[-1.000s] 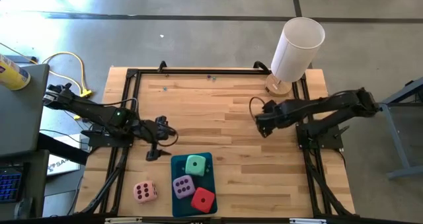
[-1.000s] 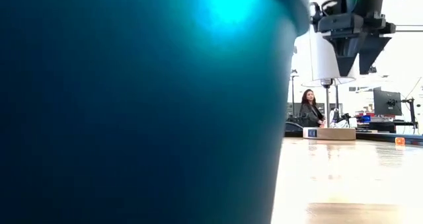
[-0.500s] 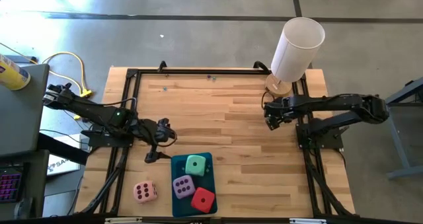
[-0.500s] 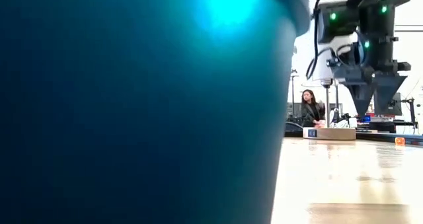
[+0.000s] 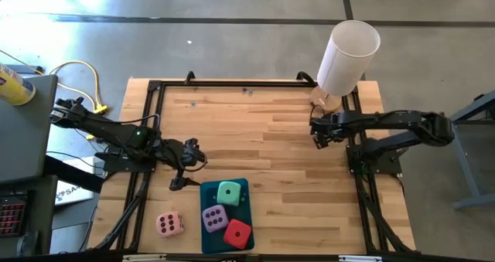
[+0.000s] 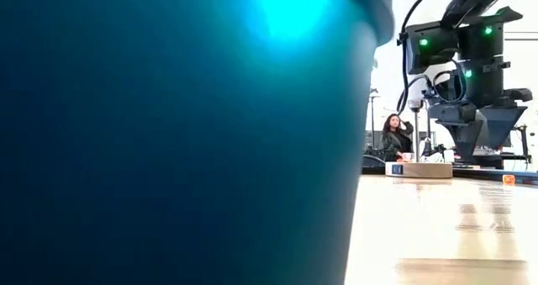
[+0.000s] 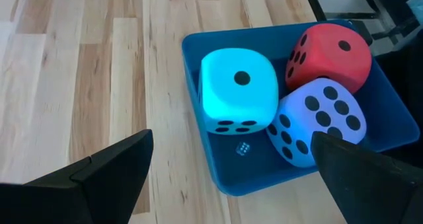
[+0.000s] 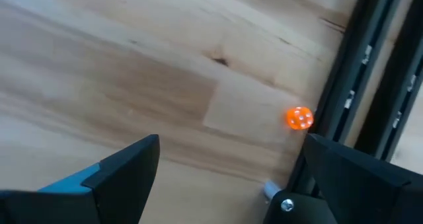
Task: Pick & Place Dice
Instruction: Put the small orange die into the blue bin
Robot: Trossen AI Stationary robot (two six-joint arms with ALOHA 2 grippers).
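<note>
A teal tray [image 5: 207, 194] at the table's near edge holds three dice: mint green [image 7: 238, 88], red [image 7: 328, 52] and lilac purple [image 7: 317, 121]. The pale pink die [image 5: 169, 224] rests on the table left of the tray. My left gripper [image 7: 231, 184] hangs open just off the tray's far left corner, tilted down toward the dice and touching nothing. My right gripper [image 5: 317, 137] stands open low over the table's far right part, pointing down, with a tiny orange die [image 8: 299, 117] on the wood beyond its fingers.
A white cylinder [image 5: 348, 57] on a wooden base stands at the far right corner. Black frame rails [image 8: 370, 65] run along the table's edges. The tray's wall [image 6: 168, 134] fills most of the low view; a person [image 6: 393, 138] sits in the room behind.
My right gripper has gone down and toward the table's right edge, ending near the white cylinder's base. Its fingers have stayed open. The dice and the tray have not moved.
</note>
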